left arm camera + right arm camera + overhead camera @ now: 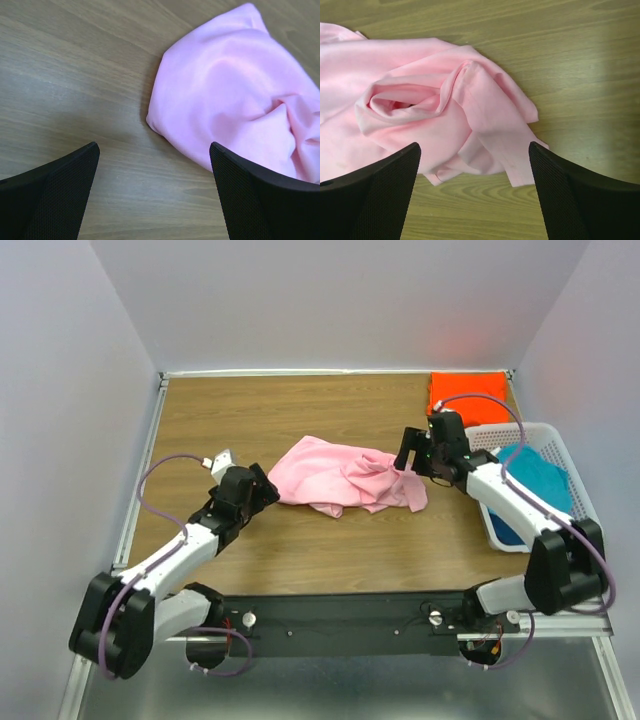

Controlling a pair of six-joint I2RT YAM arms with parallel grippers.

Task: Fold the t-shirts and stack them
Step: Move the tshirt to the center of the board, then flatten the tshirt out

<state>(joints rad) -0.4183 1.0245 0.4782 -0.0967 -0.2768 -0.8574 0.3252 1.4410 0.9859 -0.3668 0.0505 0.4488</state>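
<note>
My right tool (410, 462) has its jaws spread wide, with nothing gripped between them. In its wrist view the tool (474, 145) hangs over the right end of the pink shirt (435, 110). A twisted, rolled fold sits left of centre there, and a loose flap trails off toward the bare counter (580, 60).

My left tool (265, 490) is spread wide too and holds nothing. From its wrist camera the tool (154, 147) is over bare wood, and the rounded left end of the pink shirt (235, 95) lies just beyond its right finger (250, 200).

From above, the pink shirt (345, 475) lies crumpled near the middle of the counter (300, 410), between the 2 tools. Its long axis runs left to right. The fuller, smoother end points at the left tool and the narrower, bunched end points at the right tool. I cannot tell where the neck or sleeves are.

An orange shirt (468, 395) lies flat at the far right corner of the counter. A teal shirt (535, 485) sits in the white basket (565, 450) at the right edge, under my right arm.
</note>
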